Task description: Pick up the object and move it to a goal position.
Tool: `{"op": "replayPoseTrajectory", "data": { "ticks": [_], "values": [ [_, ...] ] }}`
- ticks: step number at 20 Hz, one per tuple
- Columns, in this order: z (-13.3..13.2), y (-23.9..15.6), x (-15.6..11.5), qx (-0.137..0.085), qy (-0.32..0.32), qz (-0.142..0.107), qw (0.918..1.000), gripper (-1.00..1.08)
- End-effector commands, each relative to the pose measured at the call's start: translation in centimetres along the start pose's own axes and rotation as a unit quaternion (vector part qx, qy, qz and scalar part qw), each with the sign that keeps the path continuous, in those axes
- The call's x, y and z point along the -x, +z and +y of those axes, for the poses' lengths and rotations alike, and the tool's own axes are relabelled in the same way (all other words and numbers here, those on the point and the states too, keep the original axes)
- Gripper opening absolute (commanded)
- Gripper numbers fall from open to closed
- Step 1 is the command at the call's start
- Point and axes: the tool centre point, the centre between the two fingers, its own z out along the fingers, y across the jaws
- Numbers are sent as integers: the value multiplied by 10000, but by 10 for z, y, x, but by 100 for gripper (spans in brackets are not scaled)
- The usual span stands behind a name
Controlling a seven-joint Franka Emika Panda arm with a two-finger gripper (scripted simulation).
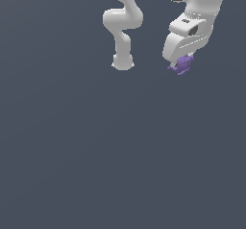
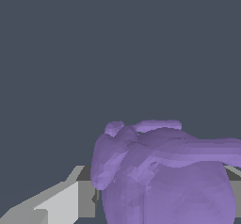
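Lighting and render quality: flat, even, moderately dim simulator light.

Exterior view: uniform slate-grey ground with no cast shadows, no glare, no visible horizon; white arm point(image 1: 123, 26) shaded softly, brighter on upper faces, greyer beneath, suggesting light from above. Edges slightly soft and aliased; low resolution; no lens distortion at frame borders. The purple object point(image 1: 181, 64) reads small and coarse, its knobs barely resolved. Wrist view: same plain grey backdrop; object point(image 2: 164, 176) fills the near field, faceted polygon shading evident, pale highlights on upper ridges, no blur. One gripper finger point(image 2: 61, 202) lit pale grey-white, with darker recesses.
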Motion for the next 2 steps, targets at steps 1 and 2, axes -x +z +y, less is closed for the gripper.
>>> {"op": "replayPoseTrajectory", "data": {
  "ticks": [1,2],
  "values": [
    [-3,-4,1,-3,6,-5,10000,-100],
    [-3,-4,1,-3,6,-5,10000,-100]
  ]
}}
